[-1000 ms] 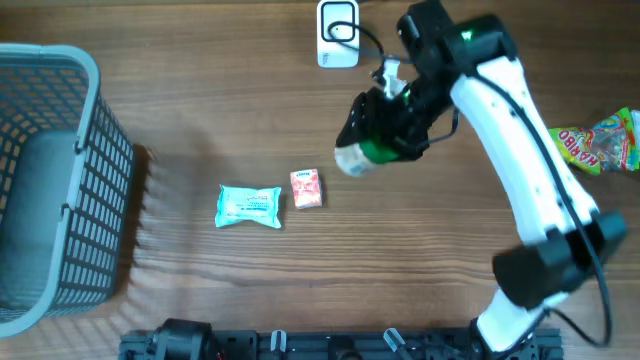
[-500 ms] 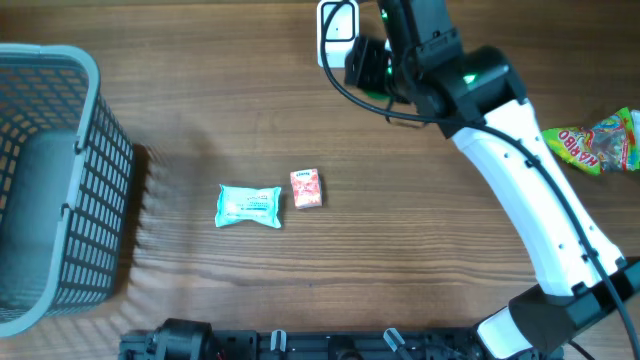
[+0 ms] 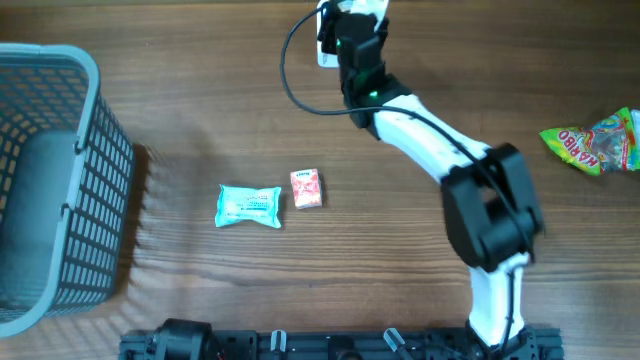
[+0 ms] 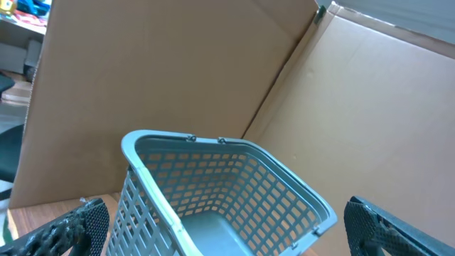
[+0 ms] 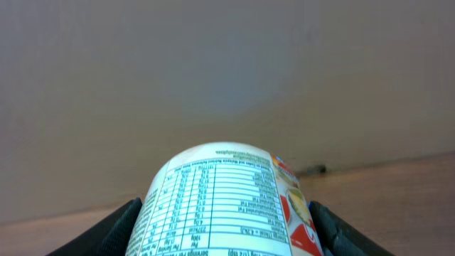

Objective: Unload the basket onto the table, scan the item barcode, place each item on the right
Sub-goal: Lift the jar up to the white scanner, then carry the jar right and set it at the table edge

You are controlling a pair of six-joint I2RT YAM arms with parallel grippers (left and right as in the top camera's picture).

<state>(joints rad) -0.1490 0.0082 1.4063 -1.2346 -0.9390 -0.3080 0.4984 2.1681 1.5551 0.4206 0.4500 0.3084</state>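
Before a plain wall [image 5: 227, 71], labelled tub [image 5: 220, 195] within the right claw [image 5: 227, 231]

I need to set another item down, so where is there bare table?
Bare wood lies between the basket and the teal packet, and between the right arm and the candy bag. It is crowded at the scanner, where the right end effector holds a container.

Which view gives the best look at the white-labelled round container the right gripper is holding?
The right wrist view: the white-labelled round container fills the lower centre, its printed nutrition table facing the lens. Overhead, the black-and-white right arm hides it. The left wrist view shows only the grey plastic basket.
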